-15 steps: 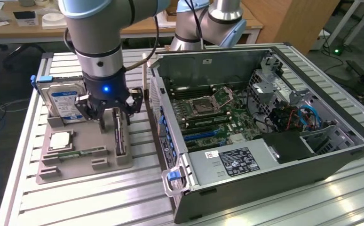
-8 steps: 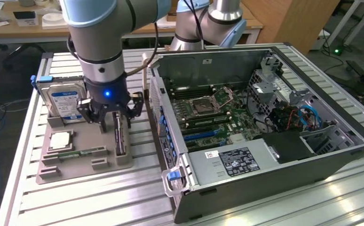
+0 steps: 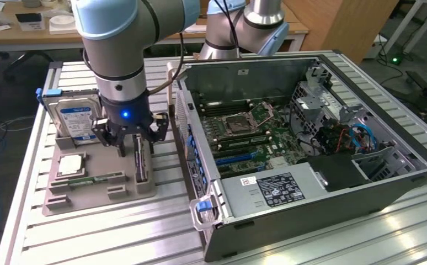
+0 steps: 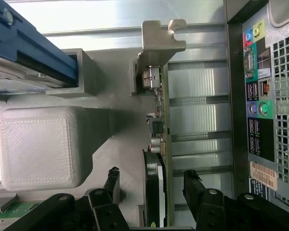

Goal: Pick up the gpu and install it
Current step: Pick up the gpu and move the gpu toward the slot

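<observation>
A slatted aluminium table carries a grey holder tray on the exterior view's left, with a hard drive standing at the tray's upper-left corner. Just right of the drive, the gripper hangs with its fingers spread apart on either side of the gpu, not clamping it. The gpu stands on edge in the tray. An open computer case lies on the exterior view's right.

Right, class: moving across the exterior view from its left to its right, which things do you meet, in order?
Hard drive with blue label → gpu standing on edge in the grey holder → motherboard inside the open computer case → blue cables.
</observation>
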Robot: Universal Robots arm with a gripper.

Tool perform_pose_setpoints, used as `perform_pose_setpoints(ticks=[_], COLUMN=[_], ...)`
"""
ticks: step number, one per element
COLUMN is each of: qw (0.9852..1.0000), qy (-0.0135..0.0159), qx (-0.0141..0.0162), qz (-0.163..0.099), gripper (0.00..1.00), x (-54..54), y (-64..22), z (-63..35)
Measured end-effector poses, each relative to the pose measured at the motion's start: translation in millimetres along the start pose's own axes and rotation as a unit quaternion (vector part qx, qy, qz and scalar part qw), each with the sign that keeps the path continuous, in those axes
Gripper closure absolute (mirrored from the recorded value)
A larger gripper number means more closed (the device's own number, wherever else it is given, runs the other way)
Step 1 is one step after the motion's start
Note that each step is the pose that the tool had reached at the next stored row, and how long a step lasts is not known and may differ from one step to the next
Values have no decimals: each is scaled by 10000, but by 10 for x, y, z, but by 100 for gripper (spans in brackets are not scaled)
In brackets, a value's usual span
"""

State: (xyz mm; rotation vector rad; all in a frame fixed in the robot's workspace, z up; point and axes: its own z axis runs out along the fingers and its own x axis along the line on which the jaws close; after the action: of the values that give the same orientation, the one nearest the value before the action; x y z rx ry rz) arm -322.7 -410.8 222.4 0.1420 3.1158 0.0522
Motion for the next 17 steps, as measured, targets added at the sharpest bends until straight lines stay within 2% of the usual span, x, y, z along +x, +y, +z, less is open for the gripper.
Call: perform_pose_setpoints(ticks=[9,17], qw=[10000,10000], qy=[-2,4], qx=[-2,0], qz=[0,1], gripper=[35,35], x=[0,3], y=[0,-6], z=[15,126])
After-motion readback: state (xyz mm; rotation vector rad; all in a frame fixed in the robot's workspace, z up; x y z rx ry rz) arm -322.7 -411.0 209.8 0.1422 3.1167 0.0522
